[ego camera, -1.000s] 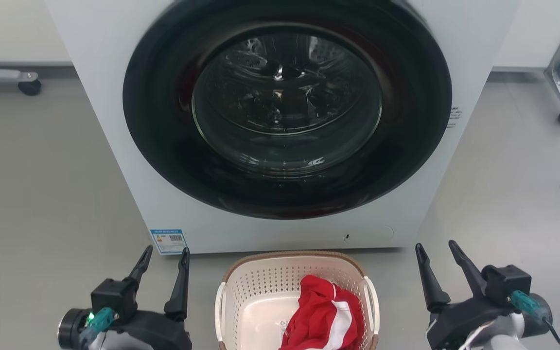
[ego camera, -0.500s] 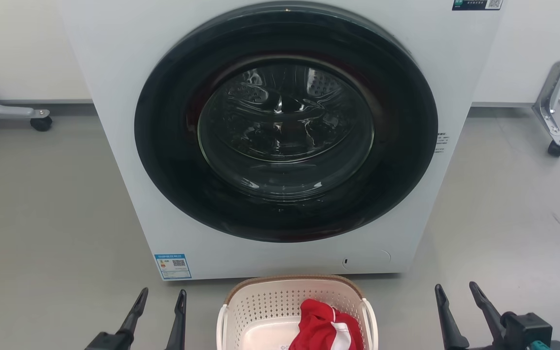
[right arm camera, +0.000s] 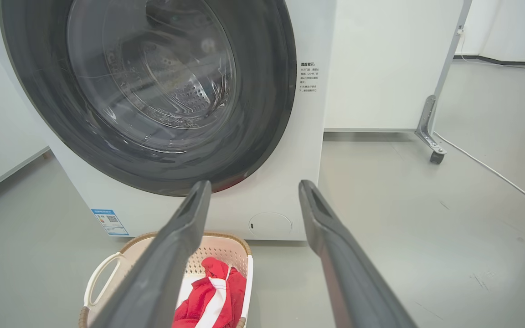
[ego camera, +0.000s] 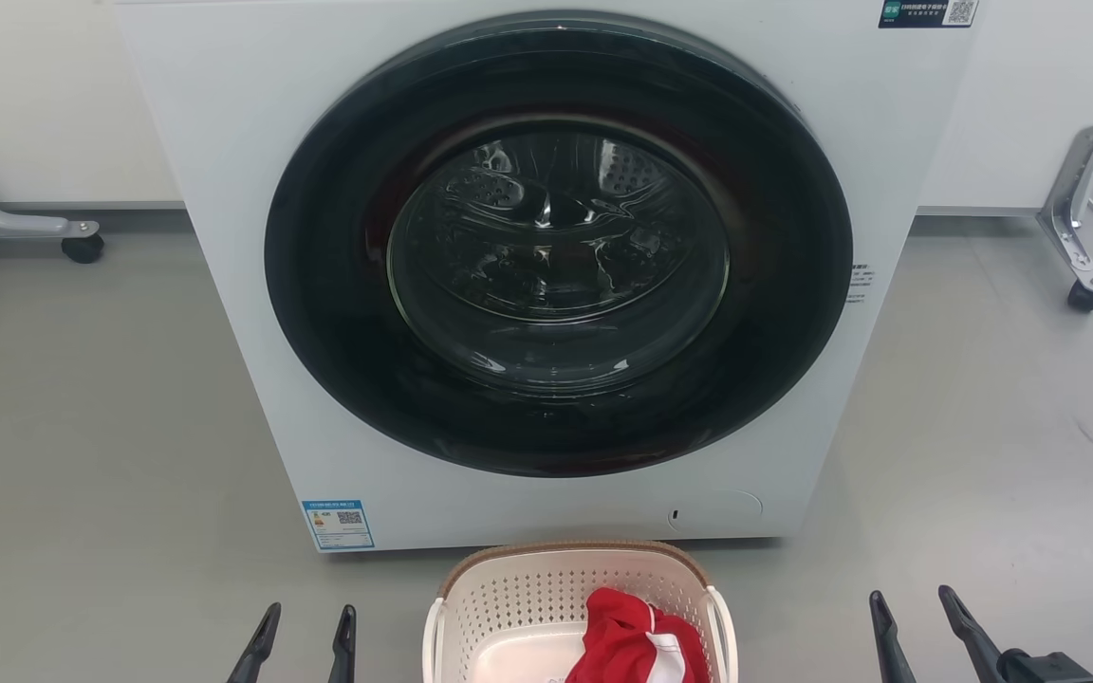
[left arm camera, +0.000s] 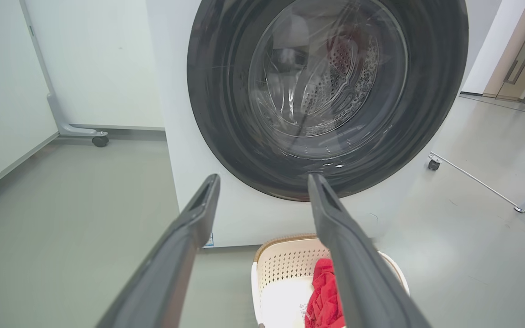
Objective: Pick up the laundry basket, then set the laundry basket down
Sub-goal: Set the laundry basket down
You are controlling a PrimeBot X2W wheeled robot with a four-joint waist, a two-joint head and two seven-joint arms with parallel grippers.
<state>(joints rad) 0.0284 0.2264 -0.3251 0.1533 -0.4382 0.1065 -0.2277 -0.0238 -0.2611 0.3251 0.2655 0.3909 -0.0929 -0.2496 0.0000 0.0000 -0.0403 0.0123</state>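
The laundry basket (ego camera: 509, 599) sits on the floor (ego camera: 82, 427) just in front of the washing machine (ego camera: 214, 171), with a red and white garment (ego camera: 627, 637) inside. The left gripper (ego camera: 308, 615) and right gripper (ego camera: 912, 598) flank it, their fingers (left arm camera: 184, 241) spread apart and holding nothing.

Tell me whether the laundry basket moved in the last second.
No. The laundry basket keeps its place at the washing machine base; the camera shifted.
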